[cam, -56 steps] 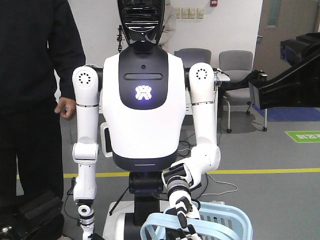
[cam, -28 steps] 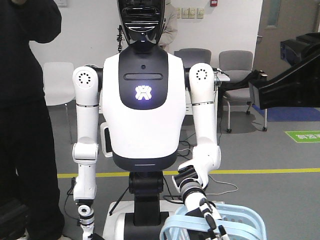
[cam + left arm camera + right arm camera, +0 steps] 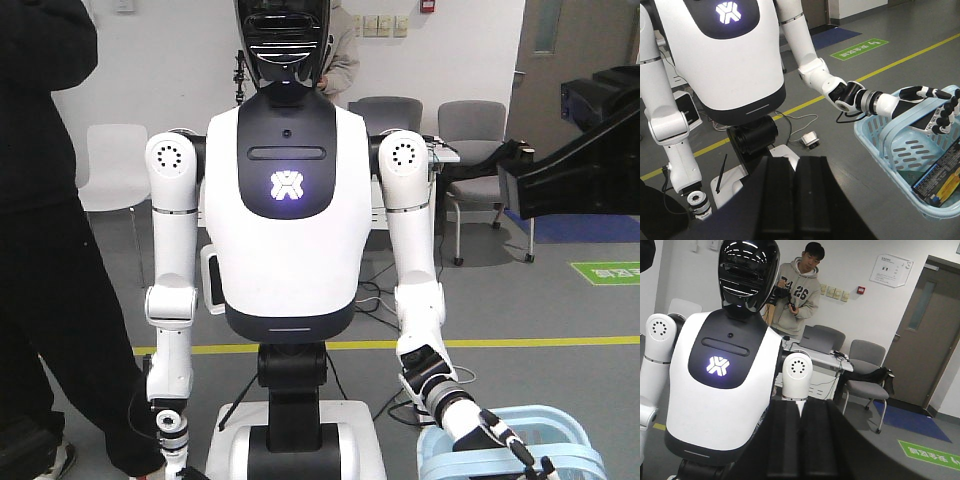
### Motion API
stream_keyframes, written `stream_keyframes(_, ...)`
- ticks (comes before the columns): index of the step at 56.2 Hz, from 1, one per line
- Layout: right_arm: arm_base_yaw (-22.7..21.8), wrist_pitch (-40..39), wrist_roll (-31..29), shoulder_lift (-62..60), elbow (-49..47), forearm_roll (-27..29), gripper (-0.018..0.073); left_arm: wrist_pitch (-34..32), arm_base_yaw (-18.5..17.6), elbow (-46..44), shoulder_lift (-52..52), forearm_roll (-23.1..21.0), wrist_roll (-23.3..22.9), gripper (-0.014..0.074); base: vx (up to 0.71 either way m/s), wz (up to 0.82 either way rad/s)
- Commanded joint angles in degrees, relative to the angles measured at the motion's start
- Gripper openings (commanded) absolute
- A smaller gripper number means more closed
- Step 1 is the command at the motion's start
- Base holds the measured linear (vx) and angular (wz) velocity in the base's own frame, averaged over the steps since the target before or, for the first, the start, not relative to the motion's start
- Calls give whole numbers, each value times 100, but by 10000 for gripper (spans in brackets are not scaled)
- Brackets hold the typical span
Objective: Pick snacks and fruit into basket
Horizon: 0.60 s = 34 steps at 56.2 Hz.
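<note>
The light blue basket (image 3: 879,134) hangs at the right of the left wrist view, its hoop handle held by a white humanoid's black-and-white hand (image 3: 942,107). A black-and-yellow box (image 3: 939,175) lies inside it on the right; a dark flat item lies under the hand. The basket also shows at the bottom right of the front view (image 3: 570,425). The mint-green pouch is out of view. My left gripper (image 3: 796,162) is shut and empty, left of and apart from the basket. My right gripper (image 3: 801,405) is shut and empty, pointing at the humanoid's torso.
The white humanoid (image 3: 285,220) stands directly ahead on a white base (image 3: 785,152). A person in black (image 3: 50,250) stands at the left. A person in a hoodie (image 3: 801,290) holds a camera behind. Grey chairs (image 3: 470,130) and a table are at the back.
The humanoid's arm has swung to the right and straightened, carrying the basket to the lower right corner. The person in black has shifted at the left.
</note>
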Motion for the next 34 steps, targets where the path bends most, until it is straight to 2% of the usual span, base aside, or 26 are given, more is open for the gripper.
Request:
stream_keyframes(1, -28, -166, -56, -65, -171, -420, -7, -430, -30, -165, 1, -28, -42, -6, 0, 0)
stream_keyframes(34, -28, -166, -56, -65, -171, -420, -7, -430, -30, -165, 1, -28, -42, -6, -1, 0)
